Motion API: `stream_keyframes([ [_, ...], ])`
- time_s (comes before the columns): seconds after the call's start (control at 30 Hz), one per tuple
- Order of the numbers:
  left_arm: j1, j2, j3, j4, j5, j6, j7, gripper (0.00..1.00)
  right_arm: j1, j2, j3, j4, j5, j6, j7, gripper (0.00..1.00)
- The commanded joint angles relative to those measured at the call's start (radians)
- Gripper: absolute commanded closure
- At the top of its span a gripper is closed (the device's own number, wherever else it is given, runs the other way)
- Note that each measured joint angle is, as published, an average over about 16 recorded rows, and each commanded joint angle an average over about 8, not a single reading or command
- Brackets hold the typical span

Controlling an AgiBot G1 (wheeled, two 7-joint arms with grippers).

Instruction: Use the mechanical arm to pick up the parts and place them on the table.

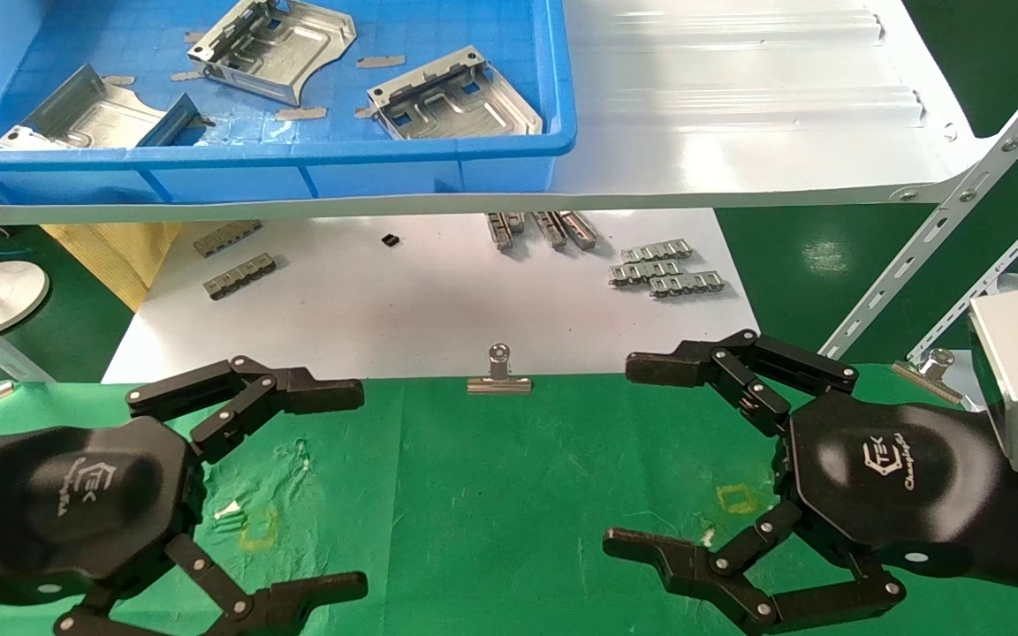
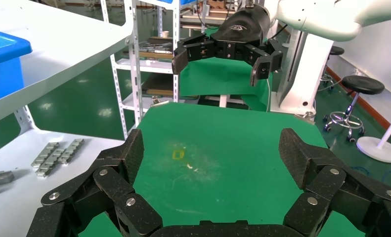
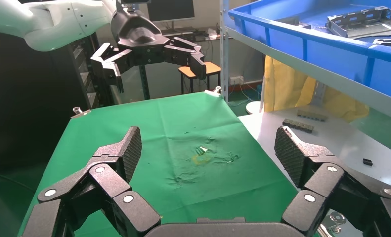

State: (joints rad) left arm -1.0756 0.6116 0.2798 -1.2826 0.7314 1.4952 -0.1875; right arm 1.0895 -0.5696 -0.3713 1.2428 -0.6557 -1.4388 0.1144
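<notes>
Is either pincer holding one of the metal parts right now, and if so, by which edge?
Nothing is held. The left pincer and right pincer both hang open and empty over the green table; the parts lie in the blue bin.

Hovering high over the green table on the left, fingers spread wide and holding nothing: left gripper. Facing it from the right, likewise splayed and empty: right gripper. Lying in the blue bin on the white shelf board above: three silvery parts, at left, centre and right. Sitting at the cloth's far edge between the grippers: a binder clip. Resting on the white sheet beyond: small grey chain strips.
</notes>
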Motion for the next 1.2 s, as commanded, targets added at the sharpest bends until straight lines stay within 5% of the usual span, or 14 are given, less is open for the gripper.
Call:
stream_keyframes([
  [0.03, 0.000, 0.000, 0.000, 0.000, 0.000, 0.000, 0.000, 0.00, 0.000, 0.000, 0.000, 0.000, 0.000, 0.000, 0.000, 0.00],
  [1.03, 0.000, 0.000, 0.000, 0.000, 0.000, 0.000, 0.000, 0.00, 0.000, 0.000, 0.000, 0.000, 0.000, 0.000, 0.000, 0.00],
  [1.07, 0.000, 0.000, 0.000, 0.000, 0.000, 0.000, 0.000, 0.00, 0.000, 0.000, 0.000, 0.000, 0.000, 0.000, 0.000, 0.06],
  [1.2, 0.000, 0.000, 0.000, 0.000, 0.000, 0.000, 0.000, 0.00, 0.000, 0.000, 0.000, 0.000, 0.000, 0.000, 0.000, 0.56],
])
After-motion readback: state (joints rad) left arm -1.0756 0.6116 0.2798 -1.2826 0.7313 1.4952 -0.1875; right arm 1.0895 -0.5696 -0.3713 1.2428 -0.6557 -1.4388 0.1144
